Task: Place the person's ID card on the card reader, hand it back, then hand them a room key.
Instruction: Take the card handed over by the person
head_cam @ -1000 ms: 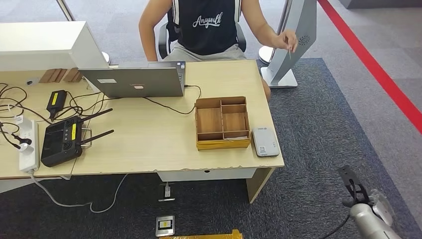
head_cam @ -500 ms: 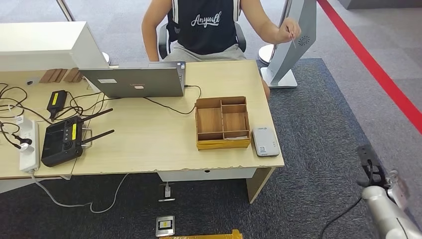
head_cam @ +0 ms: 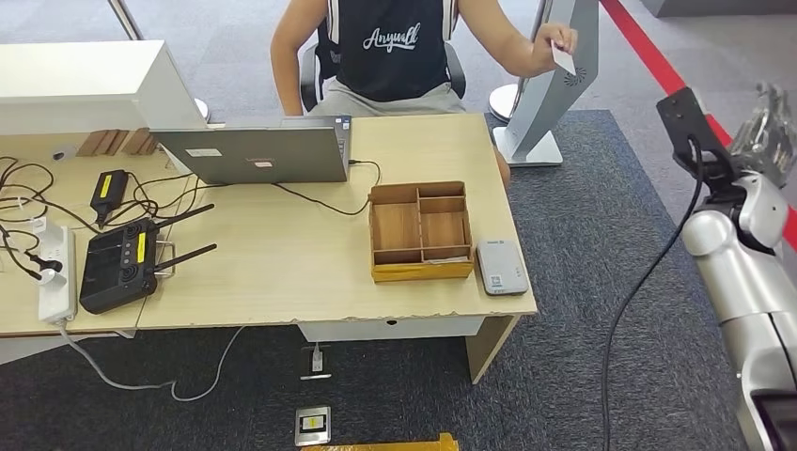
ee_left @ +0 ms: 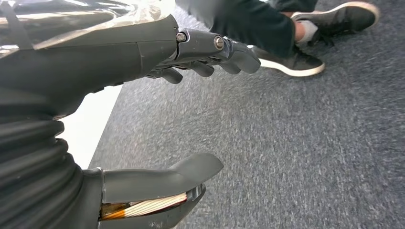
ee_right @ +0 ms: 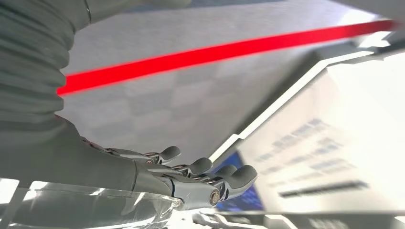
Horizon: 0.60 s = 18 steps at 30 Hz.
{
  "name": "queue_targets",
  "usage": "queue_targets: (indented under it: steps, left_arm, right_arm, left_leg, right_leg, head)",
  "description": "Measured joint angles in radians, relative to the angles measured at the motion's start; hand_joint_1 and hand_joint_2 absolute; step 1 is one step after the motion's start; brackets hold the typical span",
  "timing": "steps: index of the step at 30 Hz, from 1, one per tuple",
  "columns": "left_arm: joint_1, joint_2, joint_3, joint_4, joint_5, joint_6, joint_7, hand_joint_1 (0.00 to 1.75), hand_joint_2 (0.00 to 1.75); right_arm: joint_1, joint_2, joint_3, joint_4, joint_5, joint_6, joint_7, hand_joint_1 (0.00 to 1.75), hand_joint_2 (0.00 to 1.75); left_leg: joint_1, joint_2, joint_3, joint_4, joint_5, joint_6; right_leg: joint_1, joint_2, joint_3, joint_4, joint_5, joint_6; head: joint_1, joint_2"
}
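The right hand (ee_right: 200, 179) is raised at the right side of the scene, fingers apart and lightly curled with nothing in them. In the head view its fingers are in view to the right of the wrist camera bracket (head_cam: 691, 132). The left hand (ee_left: 191, 62) hangs low over the carpet, thumb well apart from the fingers, holding nothing.

The ID card (head_cam: 563, 58) lies to the far left of the right hand, pinched in the person's hand (head_cam: 545, 52) beside the counter's (head_cam: 282, 272) far right corner. It is held out toward the robot; I cannot tell its long axis. The right arm is plainly the nearer one, so I judge the handover falls to it.

The card reader (head_cam: 500, 267) sits at the counter's near right corner, just beside the wooden tray (head_cam: 419, 232). The person's shirt reads roughly "Anywit"; the reader's label is too small to read
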Motion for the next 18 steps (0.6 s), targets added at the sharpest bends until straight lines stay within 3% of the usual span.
queue_targets:
  steps: [7,18]
  left_arm:
    - [-0.012,0.000,-0.021,0.000,-0.042,-0.027,0.008,0.00,1.75]
    - [-0.046,-0.001,-0.057,0.000,-0.062,-0.035,0.014,0.00,1.75]
  right_arm:
    - [-0.165,0.073,0.151,-0.032,0.066,0.064,-0.056,0.00,1.75]
    - [-0.274,0.283,0.417,0.066,0.253,0.097,-0.120,0.00,1.75]
  left_leg:
    - [0.000,0.000,-0.001,0.000,0.000,0.000]
    - [0.003,-0.001,-0.001,0.000,0.001,-0.001]
  right_leg:
    - [0.000,-0.001,0.000,0.000,0.000,0.000]
    - [0.003,-0.001,-0.001,0.000,0.000,-0.001]
  head:
    - [0.001,0.000]
    - [0.000,0.000]
